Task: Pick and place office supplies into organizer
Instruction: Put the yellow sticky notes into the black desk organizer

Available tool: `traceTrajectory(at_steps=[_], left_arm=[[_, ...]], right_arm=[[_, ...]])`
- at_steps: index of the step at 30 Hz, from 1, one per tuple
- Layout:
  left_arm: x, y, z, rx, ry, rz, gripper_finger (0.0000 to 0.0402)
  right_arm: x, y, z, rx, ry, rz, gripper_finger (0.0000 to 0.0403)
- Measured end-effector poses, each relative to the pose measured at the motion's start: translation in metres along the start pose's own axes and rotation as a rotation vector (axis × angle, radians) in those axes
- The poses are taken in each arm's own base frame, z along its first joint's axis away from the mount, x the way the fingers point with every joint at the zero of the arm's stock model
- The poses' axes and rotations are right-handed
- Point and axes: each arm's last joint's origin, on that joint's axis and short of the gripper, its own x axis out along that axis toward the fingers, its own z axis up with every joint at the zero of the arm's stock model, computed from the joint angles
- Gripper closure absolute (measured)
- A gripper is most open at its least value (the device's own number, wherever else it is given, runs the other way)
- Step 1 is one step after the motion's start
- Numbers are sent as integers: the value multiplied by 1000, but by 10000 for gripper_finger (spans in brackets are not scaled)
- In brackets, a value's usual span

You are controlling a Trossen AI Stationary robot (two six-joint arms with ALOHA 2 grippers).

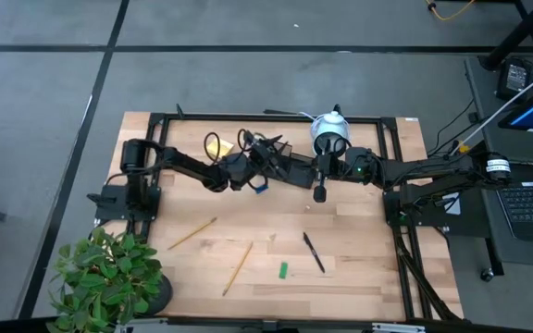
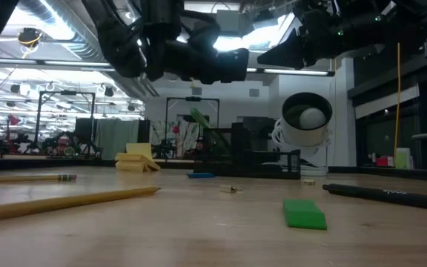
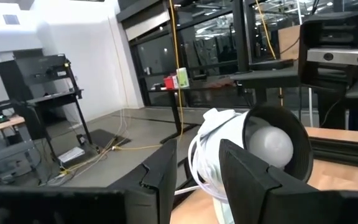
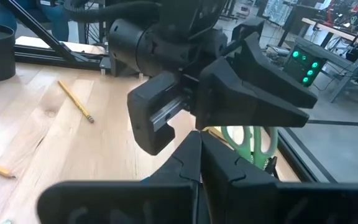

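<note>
My left gripper (image 3: 197, 177) hangs open above the table's far middle (image 1: 265, 165) with nothing between its fingers; past them stands the white round device (image 3: 253, 149). My right gripper (image 4: 201, 152) is shut and empty, facing the left one close by (image 1: 294, 171). Under both stands the black organizer (image 2: 262, 162), with the green scissors handles (image 4: 250, 140) showing under the left gripper. On the wood lie a yellow sticky pad (image 1: 216, 146), a blue piece (image 1: 260, 188), two pencils (image 1: 192, 233) (image 1: 238, 267), a black pen (image 1: 314, 252) and a green piece (image 1: 283, 270).
The white round device (image 1: 329, 134) stands at the far edge beside the organizer. A potted plant (image 1: 109, 282) fills the near left corner. A black frame (image 1: 155, 120) runs around the table's far part. A laptop (image 1: 530, 199) sits off the table's right side.
</note>
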Motion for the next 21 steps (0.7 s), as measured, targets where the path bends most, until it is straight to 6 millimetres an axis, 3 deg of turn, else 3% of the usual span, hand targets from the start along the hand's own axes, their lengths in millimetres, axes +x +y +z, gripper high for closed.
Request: traceTrajectory(at_steps=[7, 11, 21], left_arm=[[-6, 0, 14, 87, -7, -16, 288], [-15, 0, 19, 248, 133, -74, 288], [-68, 17, 39, 521, 493, -170, 288]], right_arm=[[0, 0, 0, 0, 1, 0, 395], [0, 0, 0, 0, 3, 0, 395], [0, 0, -2, -6, 21, 4, 395]])
